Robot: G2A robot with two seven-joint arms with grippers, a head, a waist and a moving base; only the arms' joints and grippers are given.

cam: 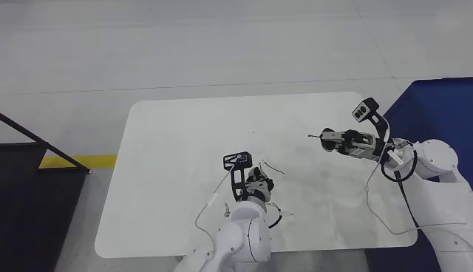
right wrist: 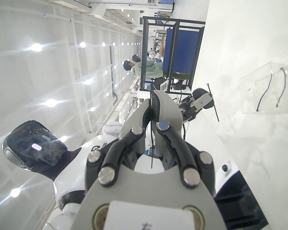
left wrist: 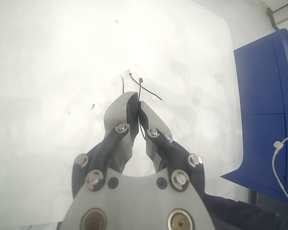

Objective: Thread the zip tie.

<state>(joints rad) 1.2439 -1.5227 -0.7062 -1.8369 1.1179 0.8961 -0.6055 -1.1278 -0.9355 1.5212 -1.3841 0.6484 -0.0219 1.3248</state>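
Observation:
My left gripper [left wrist: 137, 98] is shut on a thin black zip tie [left wrist: 139, 89], whose square head sticks out past the fingertips. In the top view this gripper [cam: 260, 177] sits near the table's front middle. My right gripper [right wrist: 154, 94] is shut on a second black zip tie [right wrist: 153, 144], which runs lengthwise between its fingers. In the top view the right gripper [cam: 325, 137] is held above the table's right part, with the tie's tip [cam: 311, 134] pointing left. The two grippers are well apart. The right wrist view also shows the left gripper [right wrist: 201, 100] with its tie [right wrist: 214, 111].
A clear plastic tray [right wrist: 247, 82] lies on the white table [cam: 177, 168] just beyond the left gripper, with two more black zip ties [right wrist: 264, 92] in it. A blue cabinet [cam: 436, 109] stands off the table's right edge. A white cable [cam: 211, 202] trails by the left arm.

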